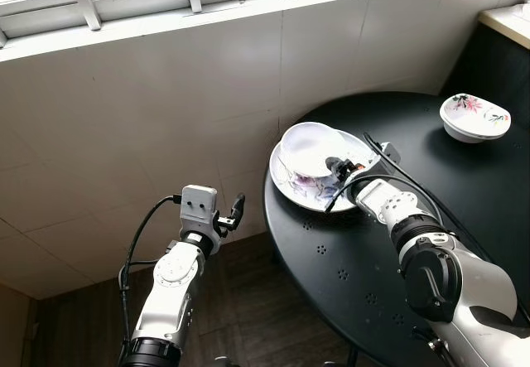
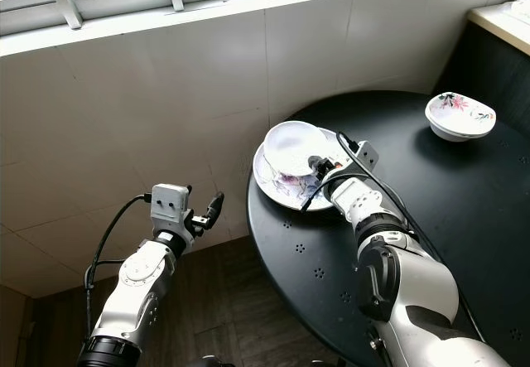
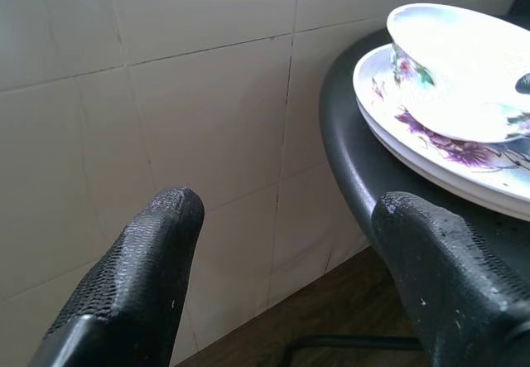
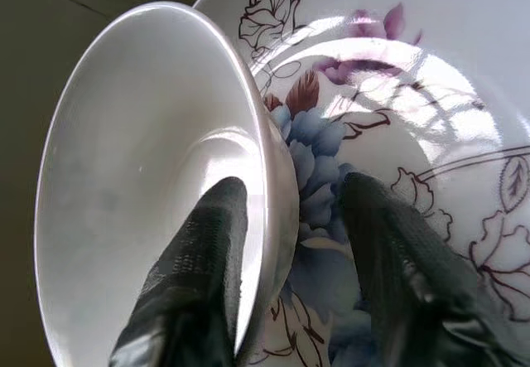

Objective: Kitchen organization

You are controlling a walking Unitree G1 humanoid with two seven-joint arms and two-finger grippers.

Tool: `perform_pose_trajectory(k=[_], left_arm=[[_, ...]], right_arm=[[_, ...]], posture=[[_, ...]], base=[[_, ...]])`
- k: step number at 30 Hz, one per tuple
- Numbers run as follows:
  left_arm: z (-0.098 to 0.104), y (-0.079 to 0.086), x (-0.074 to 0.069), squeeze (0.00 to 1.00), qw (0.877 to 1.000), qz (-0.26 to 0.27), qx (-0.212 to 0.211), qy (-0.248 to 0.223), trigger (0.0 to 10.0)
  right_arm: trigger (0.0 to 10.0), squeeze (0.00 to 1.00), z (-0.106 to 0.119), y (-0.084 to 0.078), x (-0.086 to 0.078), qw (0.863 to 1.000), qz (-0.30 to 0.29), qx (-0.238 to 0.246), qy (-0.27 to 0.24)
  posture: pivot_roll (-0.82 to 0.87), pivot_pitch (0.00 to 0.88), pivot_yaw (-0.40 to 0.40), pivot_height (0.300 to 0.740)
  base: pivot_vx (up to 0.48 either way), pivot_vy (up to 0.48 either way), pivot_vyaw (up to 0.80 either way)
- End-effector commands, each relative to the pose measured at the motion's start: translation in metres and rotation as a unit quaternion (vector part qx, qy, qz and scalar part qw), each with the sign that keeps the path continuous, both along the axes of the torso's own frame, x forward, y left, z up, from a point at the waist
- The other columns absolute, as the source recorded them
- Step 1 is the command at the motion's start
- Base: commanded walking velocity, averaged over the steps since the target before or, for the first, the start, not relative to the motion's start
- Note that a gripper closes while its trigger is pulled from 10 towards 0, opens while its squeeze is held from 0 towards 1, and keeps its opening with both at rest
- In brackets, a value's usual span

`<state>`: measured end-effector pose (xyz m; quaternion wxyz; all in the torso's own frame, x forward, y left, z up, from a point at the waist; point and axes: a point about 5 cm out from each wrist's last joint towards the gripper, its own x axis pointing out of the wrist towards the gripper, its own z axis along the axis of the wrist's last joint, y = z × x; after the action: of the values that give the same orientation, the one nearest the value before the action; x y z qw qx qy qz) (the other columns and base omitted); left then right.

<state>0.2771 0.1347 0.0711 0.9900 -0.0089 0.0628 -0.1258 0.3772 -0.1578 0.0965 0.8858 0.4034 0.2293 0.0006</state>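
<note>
Tiled wall (image 1: 166, 110): pale square tiles under a white window frame (image 1: 190, 2); the frame is cut off at the upper edge of both eye views.

Left gripper (image 1: 232, 214): raised off the table's left edge, in front of the wall, holding nothing. Its wrist view shows the two black fingers (image 3: 132, 276) spread wide apart, with wall tiles and a strip of dark floor between them; in the eye views the fingers are small and hard to separate.

Round black table (image 1: 348, 268): perforated top, its right and lower parts cut off.

Floral plate (image 1: 291, 186): white with purple and blue flowers, lying near the table's left rim. The right wrist view gives the painted blooms (image 4: 364, 135) in close detail; the eye views show only a blur of colour.

White bowl (image 1: 310, 147): tilted on the plate, resting on it, its opening turned up and toward the wall. Flower pattern on its outer side shows in the wrist views.

Right gripper (image 1: 339, 168): at the bowl's rim, jaws part open, one finger (image 4: 203, 284) inside the bowl, the other outside over the plate. Whether the pads press the wall of the bowl cannot be told.

Second floral bowl (image 1: 474, 117): upright, well apart at the table's far right.
</note>
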Motion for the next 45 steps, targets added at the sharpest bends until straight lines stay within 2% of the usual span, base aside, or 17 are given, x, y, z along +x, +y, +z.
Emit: perform_pose_trajectory(k=[1,16,18,19,22,25,26,28,29,34,36,37,38,40,41,43,45], left_arm=[[-0.002,0.001,-0.001,0.00,1.000,0.001,0.003,0.009,10.0],[-0.002,0.002,0.000,0.00,1.000,0.000,0.002,0.010,10.0],[-0.002,0.002,0.000,0.00,1.000,0.000,0.002,0.010,10.0],[-0.002,0.002,0.000,0.00,1.000,0.000,0.002,0.010,10.0],[-0.002,0.002,0.000,0.00,1.000,0.001,0.002,0.010,10.0],[-0.002,0.003,0.000,0.00,1.000,0.001,0.002,0.010,10.0],[-0.002,0.003,0.000,0.00,1.000,0.002,0.001,0.009,10.0],[-0.002,0.003,0.000,0.00,1.000,0.002,0.000,0.009,10.0],[-0.002,0.003,0.000,0.00,1.000,0.004,-0.002,0.007,10.0],[0.000,0.005,0.001,0.00,1.000,0.007,-0.006,0.003,10.0],[0.000,0.006,0.001,0.00,1.000,0.009,-0.008,0.001,10.0],[0.000,0.007,0.001,0.00,1.000,0.009,-0.008,0.000,10.0],[0.000,0.007,0.001,0.00,1.000,0.009,-0.008,0.000,10.0],[0.000,0.008,0.002,0.00,1.000,0.010,-0.008,0.001,10.0],[0.000,0.008,0.002,0.00,1.000,0.010,-0.008,0.001,10.0],[0.000,0.009,0.002,0.00,1.000,0.010,-0.009,0.002,10.0],[0.000,0.009,0.003,0.00,1.000,0.010,-0.009,0.002,10.0]], right_arm=[[0.0,0.00,-0.001,0.003,0.000,1.000,0.001,0.009,0.005],[0.0,0.00,0.006,-0.001,0.003,0.999,-0.025,0.038,-0.018],[0.0,0.00,0.014,-0.003,0.007,0.998,-0.034,0.041,-0.037],[0.0,0.00,0.027,-0.004,0.013,0.996,-0.035,0.039,-0.074],[0.0,0.00,0.045,-0.003,0.019,0.992,-0.026,0.027,-0.123],[0.0,0.00,0.074,0.002,0.025,0.975,0.001,-0.030,-0.219],[0.0,0.00,0.086,0.004,0.022,0.960,0.010,-0.071,-0.269],[0.0,0.00,0.092,0.007,0.017,0.946,0.019,-0.110,-0.304],[0.0,0.00,0.094,0.009,0.009,0.932,0.030,-0.145,-0.331],[0.0,0.00,0.095,0.013,-0.006,0.917,0.037,-0.167,-0.361],[0.0,0.00,0.092,0.020,-0.022,0.905,0.055,-0.194,-0.376],[0.0,0.00,0.092,0.025,-0.033,0.890,0.073,-0.218,-0.394],[0.0,0.00,0.092,0.025,-0.033,0.890,0.073,-0.218,-0.394],[0.0,0.00,0.091,0.031,-0.046,0.876,0.090,-0.244,-0.407],[0.0,0.00,0.091,0.031,-0.046,0.876,0.090,-0.244,-0.407],[0.0,0.00,0.086,0.037,-0.061,0.860,0.112,-0.274,-0.415],[0.0,0.00,0.084,0.039,-0.067,0.859,0.118,-0.279,-0.412]], posture=[[-0.02,0.035,0.015,0.740],[-0.02,0.035,0.019,0.740],[-0.02,0.036,0.019,0.740],[-0.02,0.036,0.018,0.740],[-0.03,0.038,0.017,0.740],[-0.03,0.037,0.018,0.740],[-0.04,0.037,0.017,0.740],[-0.04,0.037,0.016,0.740],[-0.04,0.037,0.016,0.740],[-0.05,0.038,0.017,0.740],[-0.06,0.036,0.021,0.740],[-0.06,0.036,0.022,0.740],[-0.06,0.036,0.022,0.740],[-0.07,0.037,0.024,0.740],[-0.07,0.037,0.024,0.740],[-0.08,0.034,0.025,0.740],[-0.08,0.032,0.024,0.740]], base=[[0.000,0.000,0.00],[0.000,0.000,0.00],[0.000,0.000,0.00],[0.000,0.000,0.00],[0.000,0.000,0.00],[0.000,0.000,0.00],[0.000,0.000,0.00],[0.000,0.000,0.00],[0.000,0.000,0.00],[0.000,0.000,0.00],[0.000,0.000,0.69],[0.000,0.000,0.80],[0.000,0.000,0.80],[0.000,0.000,0.80],[0.000,0.000,0.80],[0.000,0.000,0.80],[0.000,0.000,0.80]])
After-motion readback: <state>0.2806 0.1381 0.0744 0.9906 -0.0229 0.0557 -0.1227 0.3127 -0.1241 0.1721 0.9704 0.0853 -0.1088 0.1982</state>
